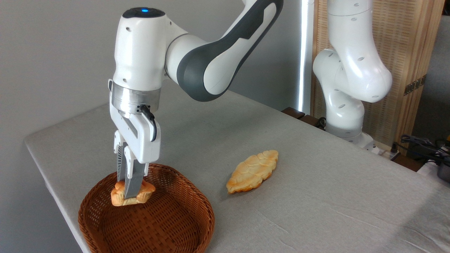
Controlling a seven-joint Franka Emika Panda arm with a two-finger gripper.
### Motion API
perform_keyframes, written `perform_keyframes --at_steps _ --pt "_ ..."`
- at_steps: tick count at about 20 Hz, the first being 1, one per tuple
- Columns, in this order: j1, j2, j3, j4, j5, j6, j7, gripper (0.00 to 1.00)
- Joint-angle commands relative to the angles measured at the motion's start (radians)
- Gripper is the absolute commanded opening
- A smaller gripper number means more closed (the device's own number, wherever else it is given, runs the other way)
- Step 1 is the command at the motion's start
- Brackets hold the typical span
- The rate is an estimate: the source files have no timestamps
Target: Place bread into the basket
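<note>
The bread, a small lumpy orange-golden bun, hangs just inside the round brown wicker basket at the table's front left. My gripper points down at a slant from above and is shut on the bun, its grey fingers pinching it across the top. The bun sits over the back left part of the basket, at about rim height; I cannot tell whether it touches the woven bottom.
A longer, flat, leaf-shaped pale-golden bread lies on the grey table to the right of the basket. The arm's white base stands at the far right edge, with cables beyond it. The table's left edge runs close to the basket.
</note>
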Motion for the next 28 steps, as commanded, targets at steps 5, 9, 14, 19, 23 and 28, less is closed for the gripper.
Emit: perform_keyframes --at_steps 5,9,14,19,23,28 --pt "-0.004 -0.01 -0.002 -0.011 0.018 0.006 0.009 1.0" --pt "-0.004 -0.022 -0.013 -0.002 0.006 0.007 0.001 1.0" --pt "-0.003 -0.059 -0.041 0.064 -0.074 -0.028 -0.052 1.0" --pt "0.04 -0.08 -0.045 0.269 -0.03 -0.542 -0.068 1.0" --pt "0.161 -0.086 -0.174 0.315 0.036 -0.715 -0.139 1.0" --pt "0.166 -0.088 -0.226 0.317 0.239 -0.769 -0.247 1.0"
